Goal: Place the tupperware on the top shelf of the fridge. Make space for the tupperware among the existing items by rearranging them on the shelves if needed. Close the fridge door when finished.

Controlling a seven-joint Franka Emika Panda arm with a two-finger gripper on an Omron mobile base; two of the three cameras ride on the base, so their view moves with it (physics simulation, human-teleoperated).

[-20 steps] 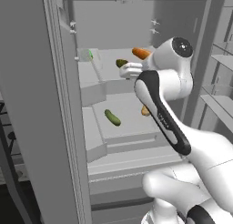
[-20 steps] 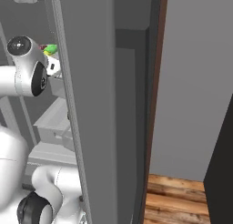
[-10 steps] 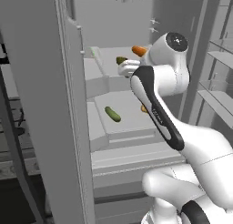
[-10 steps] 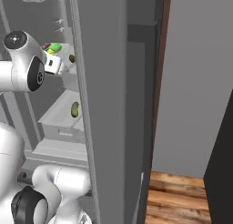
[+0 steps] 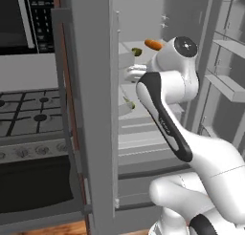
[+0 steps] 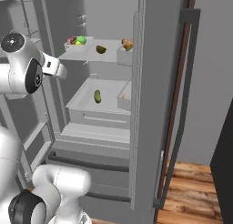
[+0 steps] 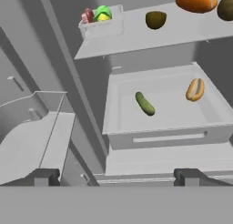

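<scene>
- The tupperware point(image 7: 101, 22) sits on the top shelf point(image 7: 150, 38) of the fridge point(image 6: 154, 104), at the upper left of the hand view, close to the shelf's left edge. The right base view shows it in the upper left, deep in the cabinet.
- On the same shelf: a brown-green fruit point(image 7: 155, 19) at upper centre, a carrot point(image 7: 196, 2) at upper right.
- On the lower shelf point(image 7: 168, 114), mid-frame: a cucumber point(image 7: 144, 103) and a bun point(image 7: 195, 89), well apart.
- The hand point(image 7: 113, 175) is empty; its two dark tips at the bottom edge stand wide apart.
- Judgement: placement looks complete; closing the doors remains.
- Risk: the arm's forearm point(image 5: 162, 110) stands in the doorway in the left base view. A door swung now would strike it.
- Risk: the tupperware lies near the shelf's left edge. A brush from the hand could shift it.
- Risk: both doors point(image 6: 152, 82) stand open. Closing one only leaves the task unfinished.
</scene>
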